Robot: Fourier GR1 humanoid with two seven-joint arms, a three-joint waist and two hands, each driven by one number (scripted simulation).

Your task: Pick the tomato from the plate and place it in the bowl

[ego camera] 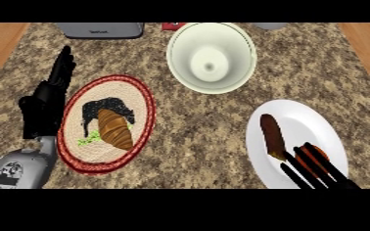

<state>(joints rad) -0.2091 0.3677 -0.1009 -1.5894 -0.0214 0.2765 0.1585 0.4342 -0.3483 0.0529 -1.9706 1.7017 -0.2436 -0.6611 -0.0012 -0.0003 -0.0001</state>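
The tomato [315,152] lies on the white plate [303,110] at the lower right, showing only as red-orange strips between the fingers of my right hand [318,173]. That hand comes in from the lower edge, its fingers straight and laid over the tomato, not curled round it. The cream bowl [189,49] stands at the back centre with nothing in it. My left hand [45,103] rests open at the left edge, fingers up.
A brown sausage-like piece [271,134] lies on the white plate just left of the tomato. A woven red-rimmed plate [145,98] at the left holds a croissant [115,129]. A grey appliance [101,29] and a small red item [172,26] stand at the back.
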